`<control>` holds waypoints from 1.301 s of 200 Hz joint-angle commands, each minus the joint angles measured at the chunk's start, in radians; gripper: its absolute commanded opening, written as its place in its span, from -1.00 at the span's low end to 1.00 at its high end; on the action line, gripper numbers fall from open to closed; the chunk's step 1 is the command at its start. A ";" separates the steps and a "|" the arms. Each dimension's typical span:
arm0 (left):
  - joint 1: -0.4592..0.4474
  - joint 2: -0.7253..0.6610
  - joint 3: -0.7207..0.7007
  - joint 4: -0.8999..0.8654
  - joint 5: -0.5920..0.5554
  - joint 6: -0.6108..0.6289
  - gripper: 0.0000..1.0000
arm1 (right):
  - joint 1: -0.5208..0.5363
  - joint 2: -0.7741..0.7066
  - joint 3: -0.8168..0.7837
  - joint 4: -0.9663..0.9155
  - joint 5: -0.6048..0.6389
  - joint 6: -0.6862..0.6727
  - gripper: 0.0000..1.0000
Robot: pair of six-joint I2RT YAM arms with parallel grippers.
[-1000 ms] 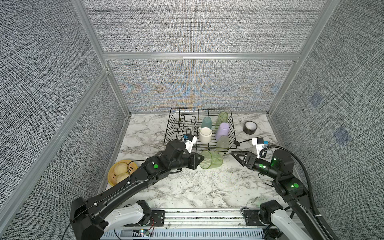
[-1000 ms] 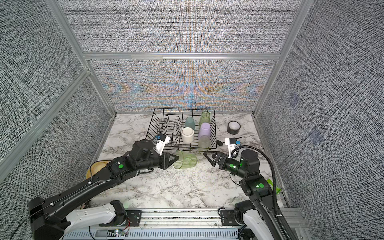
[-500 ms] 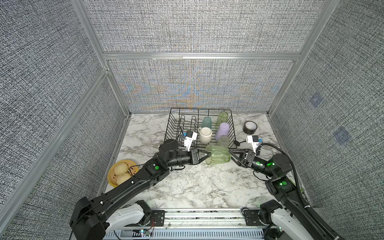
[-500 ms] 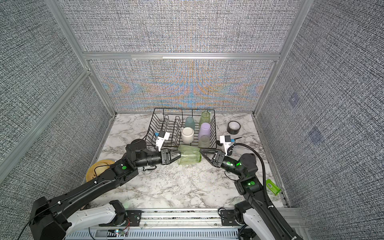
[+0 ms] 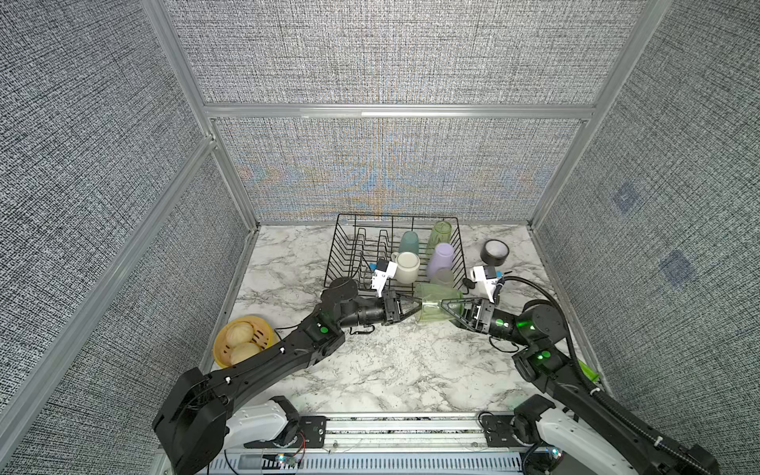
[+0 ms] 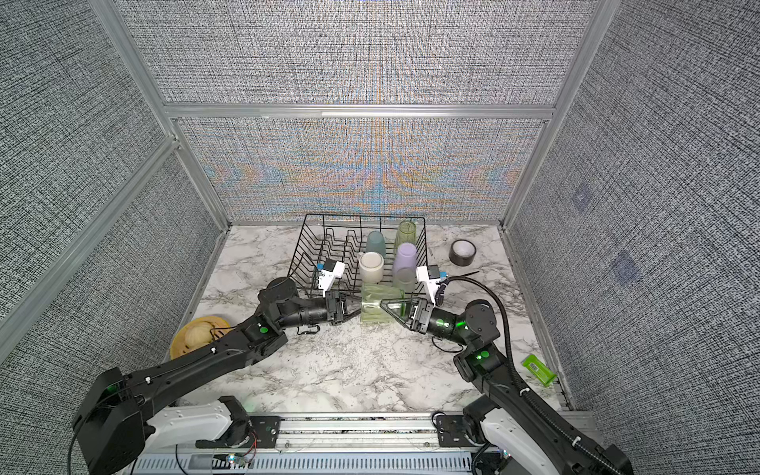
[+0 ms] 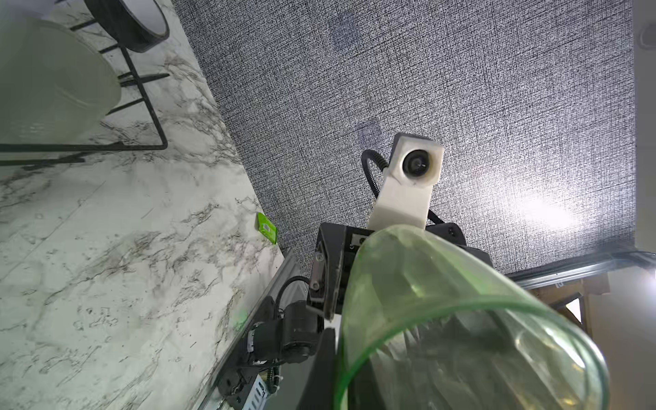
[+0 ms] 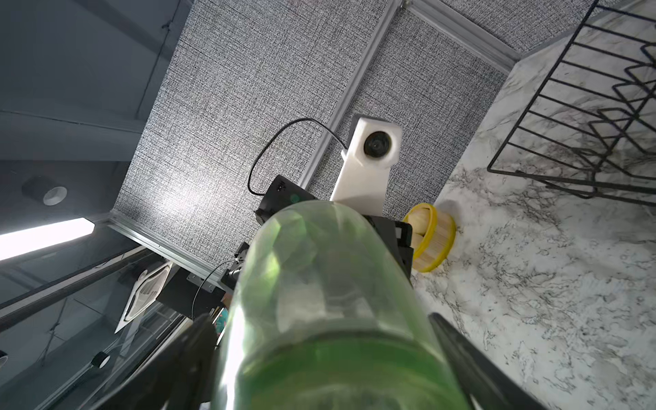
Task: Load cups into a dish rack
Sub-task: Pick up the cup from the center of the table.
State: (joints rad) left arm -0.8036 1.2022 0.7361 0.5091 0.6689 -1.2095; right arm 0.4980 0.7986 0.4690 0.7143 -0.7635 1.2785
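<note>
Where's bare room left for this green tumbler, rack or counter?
In the black wire dish rack, the right half is crowded with five cups; the left half's prong rows are bare. Open marble lies between rack and left wall, and on the near side of the held translucent green tumbler.

Between the black left pincer (image 5: 417, 307) and right pincer (image 5: 446, 308), a translucent green cup (image 5: 431, 316) is being shown; beyond them, a teal cup (image 5: 409, 242), lilac cup (image 5: 441, 257) and white cup (image 5: 407, 267) in a black wire rack (image 5: 341, 255), on grey-veined white marble (image 5: 390, 370).
</note>
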 commanded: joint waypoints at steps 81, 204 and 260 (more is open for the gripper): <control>0.004 -0.003 0.001 -0.039 -0.027 0.022 -0.81 | 0.019 0.046 -0.007 0.029 0.039 -0.065 0.59; 0.053 -0.058 -0.022 -0.225 -0.067 0.101 -0.23 | 0.019 0.063 0.049 -0.239 0.123 -0.254 0.43; 0.084 -0.167 0.017 -0.595 -0.261 0.255 0.87 | 0.019 0.206 0.310 -0.697 0.201 -0.617 0.30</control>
State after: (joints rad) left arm -0.7280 1.0710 0.7277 0.1200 0.5194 -1.0626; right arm 0.5167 0.9333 0.6968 0.2302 -0.6025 0.8646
